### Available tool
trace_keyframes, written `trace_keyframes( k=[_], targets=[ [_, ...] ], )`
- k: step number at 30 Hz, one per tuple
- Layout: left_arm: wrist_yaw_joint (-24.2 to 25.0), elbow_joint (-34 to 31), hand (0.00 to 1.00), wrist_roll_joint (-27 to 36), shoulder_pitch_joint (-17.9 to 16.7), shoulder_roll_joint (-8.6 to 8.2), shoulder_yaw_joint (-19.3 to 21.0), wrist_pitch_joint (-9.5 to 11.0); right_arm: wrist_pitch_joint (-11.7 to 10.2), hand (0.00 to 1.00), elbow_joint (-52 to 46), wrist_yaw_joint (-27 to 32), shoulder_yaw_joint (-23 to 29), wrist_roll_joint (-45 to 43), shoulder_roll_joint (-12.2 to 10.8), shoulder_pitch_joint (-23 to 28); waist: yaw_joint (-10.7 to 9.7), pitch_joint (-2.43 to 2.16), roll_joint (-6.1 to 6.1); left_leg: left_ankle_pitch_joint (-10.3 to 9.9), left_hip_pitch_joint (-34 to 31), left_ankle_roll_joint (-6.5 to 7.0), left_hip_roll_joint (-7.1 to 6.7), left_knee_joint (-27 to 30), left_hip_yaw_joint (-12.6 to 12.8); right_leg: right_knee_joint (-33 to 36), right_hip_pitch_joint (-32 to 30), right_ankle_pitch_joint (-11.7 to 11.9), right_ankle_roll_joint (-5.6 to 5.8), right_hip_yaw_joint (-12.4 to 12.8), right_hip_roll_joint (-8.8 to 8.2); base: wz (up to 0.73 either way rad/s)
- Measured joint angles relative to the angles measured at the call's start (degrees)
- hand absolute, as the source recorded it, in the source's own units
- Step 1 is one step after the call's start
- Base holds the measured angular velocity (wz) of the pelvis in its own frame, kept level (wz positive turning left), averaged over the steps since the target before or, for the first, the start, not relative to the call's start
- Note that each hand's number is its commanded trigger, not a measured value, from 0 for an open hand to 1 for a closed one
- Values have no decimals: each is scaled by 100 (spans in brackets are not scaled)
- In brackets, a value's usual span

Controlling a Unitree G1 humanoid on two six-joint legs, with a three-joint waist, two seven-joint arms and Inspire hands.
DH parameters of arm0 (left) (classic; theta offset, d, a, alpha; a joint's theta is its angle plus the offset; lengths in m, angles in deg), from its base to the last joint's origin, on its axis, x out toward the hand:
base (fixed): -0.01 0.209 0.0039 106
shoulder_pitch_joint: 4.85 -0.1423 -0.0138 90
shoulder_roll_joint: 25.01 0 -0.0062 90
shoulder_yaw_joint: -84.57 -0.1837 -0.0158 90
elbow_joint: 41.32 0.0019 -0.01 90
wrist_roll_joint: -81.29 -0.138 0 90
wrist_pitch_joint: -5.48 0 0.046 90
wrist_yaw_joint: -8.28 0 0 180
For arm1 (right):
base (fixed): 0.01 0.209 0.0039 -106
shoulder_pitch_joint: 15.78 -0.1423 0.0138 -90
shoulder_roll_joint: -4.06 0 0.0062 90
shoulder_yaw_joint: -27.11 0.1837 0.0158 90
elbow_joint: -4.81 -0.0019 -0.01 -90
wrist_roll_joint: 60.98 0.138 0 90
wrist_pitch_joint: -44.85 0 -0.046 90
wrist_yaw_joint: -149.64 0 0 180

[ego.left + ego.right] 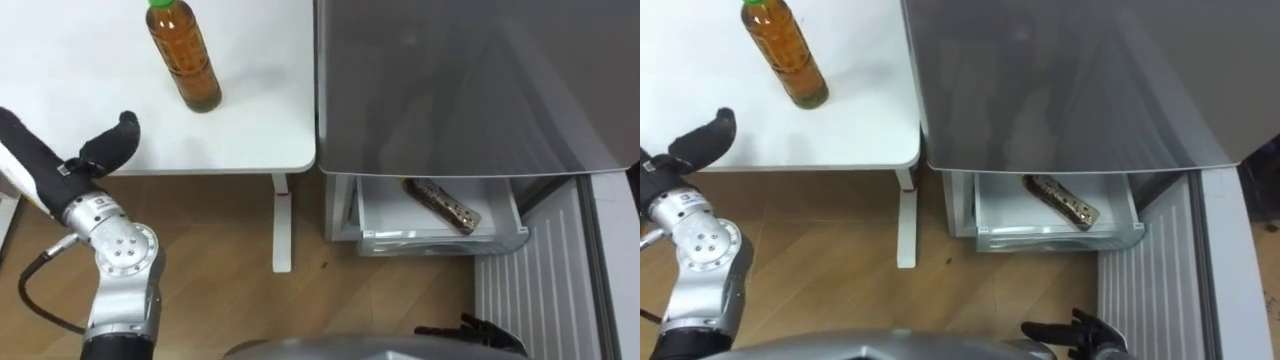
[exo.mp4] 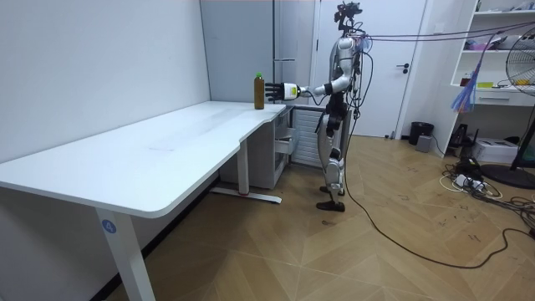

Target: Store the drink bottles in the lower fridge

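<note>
A tea bottle (image 1: 185, 60) with a green cap stands upright on the white table (image 1: 250, 130). My left hand (image 1: 95, 150) reaches over the table's near edge, below and left of the bottle, open and apart from it. In the room view the left hand (image 2: 276, 90) is held out level with the bottle (image 2: 259, 92). The lower fridge drawer (image 1: 440, 242) is pulled out, with a long brown object lying in it. My right hand (image 1: 475, 328) hangs low in front of the drawer.
The grey fridge top (image 1: 460, 80) stands right beside the table's end. The open fridge door (image 1: 540, 290) lies to the right of the drawer. A table leg (image 1: 282, 225) stands on the wooden floor left of the drawer.
</note>
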Motion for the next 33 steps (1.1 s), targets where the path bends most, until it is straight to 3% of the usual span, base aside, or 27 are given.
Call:
trace_keyframes(
  k=[8,17,24,33],
  targets=[
    [672,-408,0,7,34,-14,-273,-50,4,0,0,-47,1,-108,-5,-65,-109,-3,11,0,18,0,3,-34,44,-1,-32,0,0,90,10,-3],
    [1543,-972,0,-29,135,-5,-264,-257,0,0,-23,-215,197,-360,-2,-52,-157,-4,26,0,37,1,4,-37,57,2,-22,1,-1,121,11,-2],
    [1993,-976,0,2,266,29,-235,-342,-6,0,-5,-246,327,-386,-1,-4,-173,0,78,-1,33,1,3,-33,52,2,-17,5,-8,163,15,0],
    [2341,-975,0,652,375,152,-228,-546,1,0,68,-254,321,-379,0,-50,-274,14,107,0,122,2,3,-84,73,2,28,5,-8,233,22,-2]
  ],
)
